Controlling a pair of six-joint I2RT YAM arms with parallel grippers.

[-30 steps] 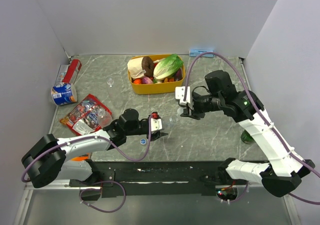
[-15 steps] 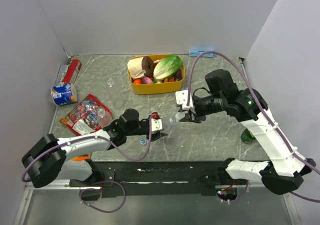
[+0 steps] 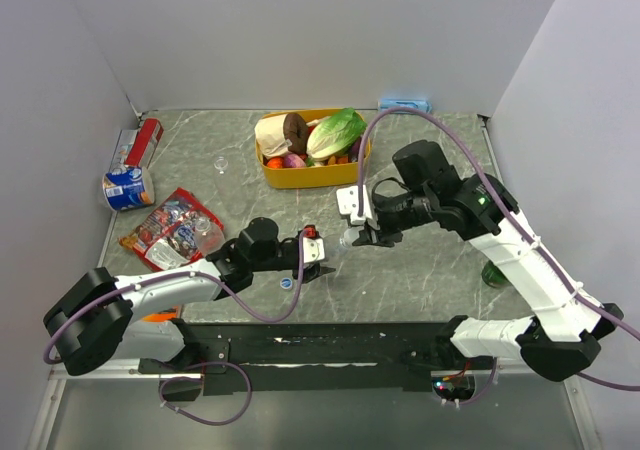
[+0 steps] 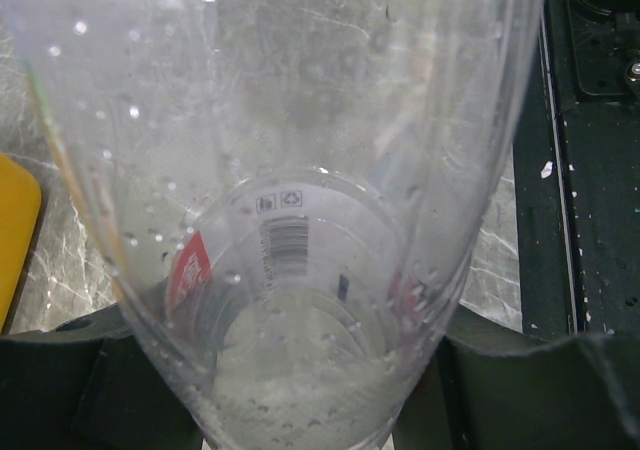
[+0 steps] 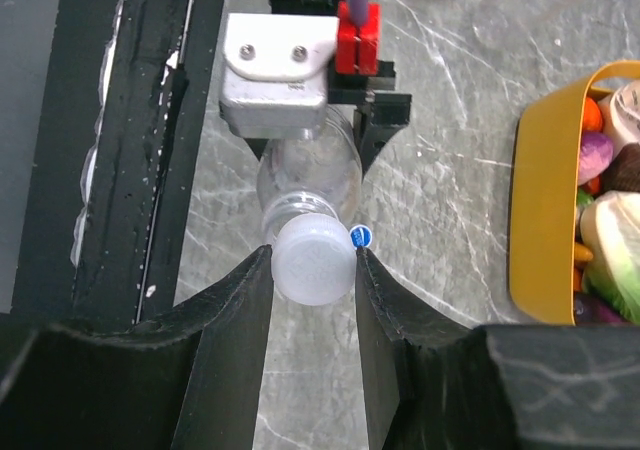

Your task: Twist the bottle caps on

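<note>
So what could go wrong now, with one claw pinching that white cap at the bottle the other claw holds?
The whitish cap in the right gripper may meet the neck crooked and jam instead of threading. The clear bottle is held only by the left gripper, so twisting might spin it or make it slip. A dropped cap could roll away.
</note>
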